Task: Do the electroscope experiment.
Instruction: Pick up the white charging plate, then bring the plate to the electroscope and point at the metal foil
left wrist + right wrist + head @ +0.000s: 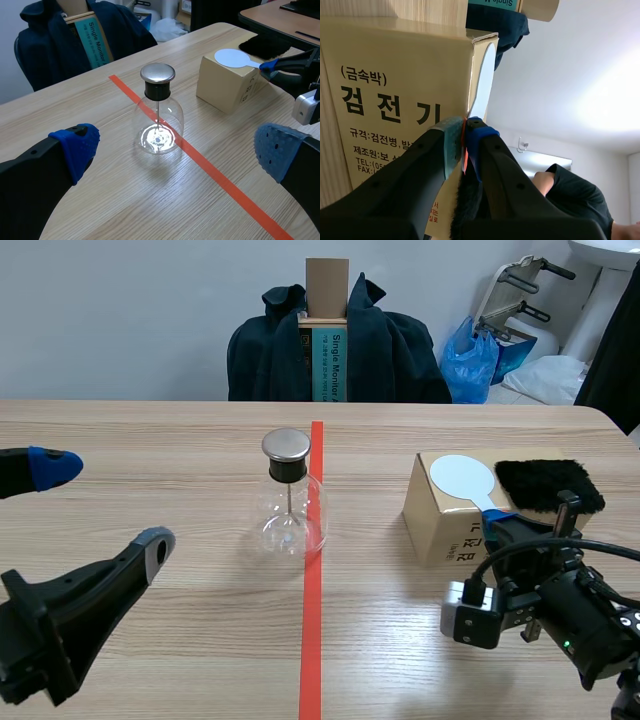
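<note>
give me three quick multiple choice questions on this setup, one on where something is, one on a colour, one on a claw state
1. Where does the white paddle lie?
A on a plate
B on top of the cardboard box
C in a bowl

2. What colour is the furry cloth?
A white
B yellow
C black

3. How does the left claw stand?
A open
B shut on nothing
C shut on a pen

Answers:
1. B, the paddle's disc rests on the box's top.
2. C, the cloth beside the paddle is plainly black.
3. A, its two blue-padded fingers stand wide apart with nothing between them.
</note>
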`<act>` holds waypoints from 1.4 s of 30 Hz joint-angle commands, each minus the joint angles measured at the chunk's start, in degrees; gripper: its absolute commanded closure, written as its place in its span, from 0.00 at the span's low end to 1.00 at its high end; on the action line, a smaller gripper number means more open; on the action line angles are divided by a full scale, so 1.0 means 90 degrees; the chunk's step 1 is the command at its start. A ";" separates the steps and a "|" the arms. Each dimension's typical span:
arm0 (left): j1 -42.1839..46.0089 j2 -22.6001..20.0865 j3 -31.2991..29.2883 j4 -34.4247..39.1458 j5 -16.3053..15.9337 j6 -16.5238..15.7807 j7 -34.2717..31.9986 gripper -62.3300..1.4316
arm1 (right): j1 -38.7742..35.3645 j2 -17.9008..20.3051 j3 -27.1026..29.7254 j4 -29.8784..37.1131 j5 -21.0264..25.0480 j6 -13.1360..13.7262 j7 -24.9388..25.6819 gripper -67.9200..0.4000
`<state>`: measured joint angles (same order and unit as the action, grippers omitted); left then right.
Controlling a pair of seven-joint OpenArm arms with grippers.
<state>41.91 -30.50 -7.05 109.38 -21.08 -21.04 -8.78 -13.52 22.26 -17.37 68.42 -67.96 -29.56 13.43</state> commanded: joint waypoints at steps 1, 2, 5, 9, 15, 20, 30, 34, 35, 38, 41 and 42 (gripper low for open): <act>-0.0005 0.0000 -0.0007 0.0104 -0.0066 0.0015 -0.0087 0.00 | 0.0036 0.0107 0.0046 0.0107 -0.0022 -0.0168 -0.0022 0.98; -0.0005 0.0000 -0.0007 0.0104 -0.0066 0.0015 -0.0090 0.00 | 0.0036 0.0124 0.0046 0.0112 -0.0022 -0.0289 -0.0022 0.98; -0.0005 0.0000 -0.0007 0.0104 -0.0066 0.0015 -0.0090 0.00 | 0.0012 0.0214 0.0049 0.0148 -0.0019 -0.0605 -0.0024 0.98; -0.0005 0.0000 -0.0007 0.0104 -0.0063 0.0015 -0.0087 0.00 | -0.0182 0.0459 0.0053 0.0386 0.0124 -0.0947 -0.0024 0.98; -0.0005 0.0000 -0.0007 0.0104 -0.0063 0.0012 -0.0087 0.00 | -0.0753 0.1013 0.0223 0.1433 0.0848 -0.1671 -0.0024 0.98; -0.0005 0.0000 -0.0007 0.0104 -0.0063 0.0012 -0.0090 0.00 | -0.1078 0.1486 0.0651 0.2710 0.1491 -0.1700 -0.0138 0.98; -0.0005 0.0000 -0.0007 0.0104 -0.0061 0.0012 -0.0080 0.00 | -0.1132 0.1634 0.1768 0.4840 0.1717 -0.1700 -0.1022 0.98; -0.0005 -0.0002 -0.0007 0.0104 0.0070 0.0012 0.0102 0.00 | -0.1132 0.1632 0.2081 0.5469 0.1727 -0.1700 -0.1297 0.98; -0.0010 -0.0002 -0.0005 0.0097 0.0151 0.0015 0.0160 0.00 | -0.1132 0.1632 0.2147 0.5591 0.1727 -0.1700 -0.1348 0.98; -0.0124 -0.0075 0.0051 -0.0109 0.0209 -0.0032 0.0253 0.39 | -0.1132 0.1610 0.2280 0.5901 0.1734 -0.1700 -0.1494 0.98; -0.0542 -0.0347 0.0396 -0.0578 0.0248 -0.0206 0.0374 0.76 | -0.1132 0.1596 0.2317 0.6096 0.1746 -0.1700 -0.1535 0.98; -0.0748 -0.0413 0.0551 -0.0797 0.0245 -0.0204 0.0359 0.88 | -0.1132 0.1596 0.2317 0.6135 0.1744 -0.1700 -0.1552 0.98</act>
<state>37.12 -33.54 -3.16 103.37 -18.26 -22.83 -4.58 -24.62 36.51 3.27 123.57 -52.45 -41.56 -0.08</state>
